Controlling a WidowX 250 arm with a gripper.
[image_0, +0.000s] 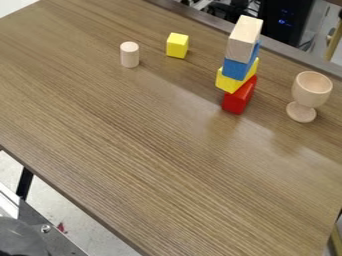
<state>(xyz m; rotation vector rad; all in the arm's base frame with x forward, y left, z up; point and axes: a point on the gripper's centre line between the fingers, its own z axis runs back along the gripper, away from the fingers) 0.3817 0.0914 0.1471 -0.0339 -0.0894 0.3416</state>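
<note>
Four blocks form a stack at the upper right of the table. Its bottom is a red block (239, 97), and a yellow block (232, 82) rests on that, turned at a slightly different angle. Above these come a blue block (237, 69) and, at the top, a natural wood block (244, 39). To the right of the stack a wooden goblet (311, 92) stands upright on its round foot. A small yellow block (177, 45) sits apart to the left of the stack. Farther left, a pale wooden cylinder (129, 54) stands on end.
The brown wood-grain table (147, 155) spans most of the view, its near edge running diagonally from the left side to the bottom. Beyond the far edge are dark electronic equipment (286, 22) and cables. A metal frame (57, 232) lies past the near edge at lower left.
</note>
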